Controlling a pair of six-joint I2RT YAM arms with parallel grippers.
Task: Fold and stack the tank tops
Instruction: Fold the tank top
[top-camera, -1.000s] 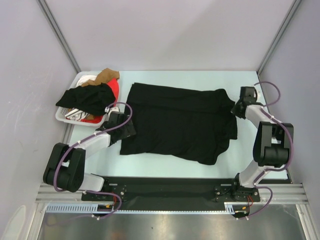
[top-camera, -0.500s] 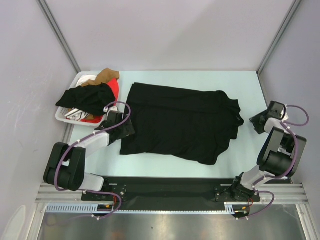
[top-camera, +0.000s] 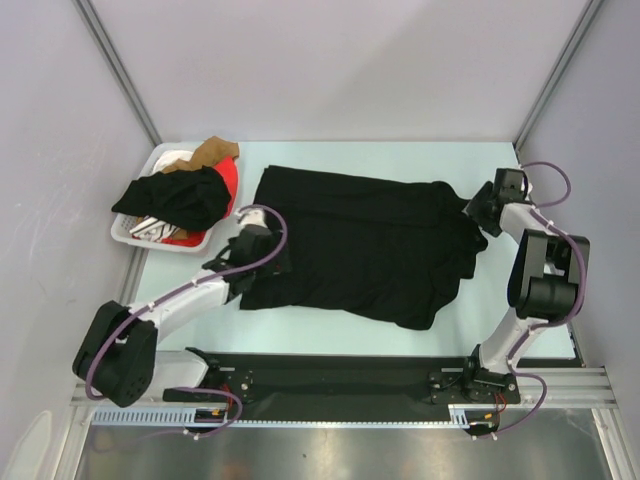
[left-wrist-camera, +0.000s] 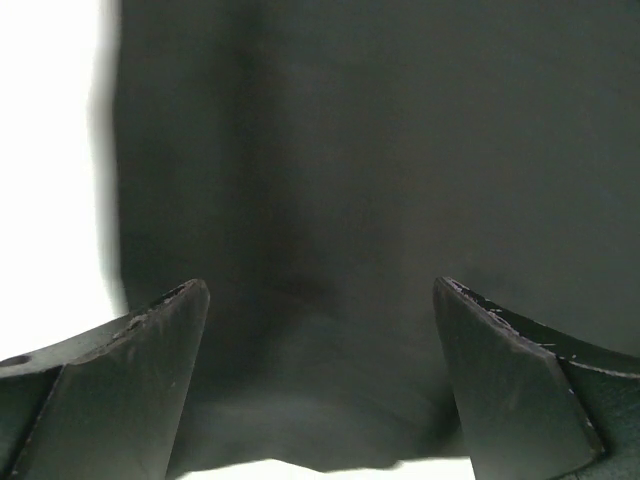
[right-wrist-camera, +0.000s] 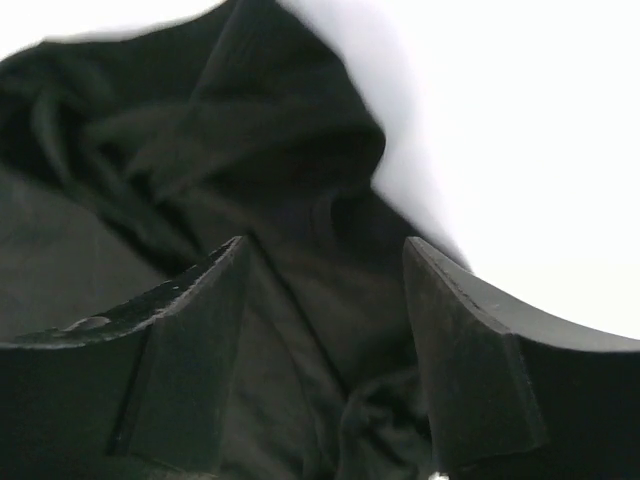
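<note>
1. The black tank top (top-camera: 360, 245) lies spread out flat, dead centre on the table (top-camera: 330, 155).
2. The left gripper (left-wrist-camera: 320, 290) hangs over its 8 o'clock edge, jaws wide apart, nothing pinched.
3. The right gripper (right-wrist-camera: 325, 255) is at the 2 o'clock corner above bunched cloth, jaws apart, released.
4. The red tank top (top-camera: 229, 178) sits in the white basket (top-camera: 125, 232) at 10 o'clock, partly under a dark garment (top-camera: 175, 198).
</note>
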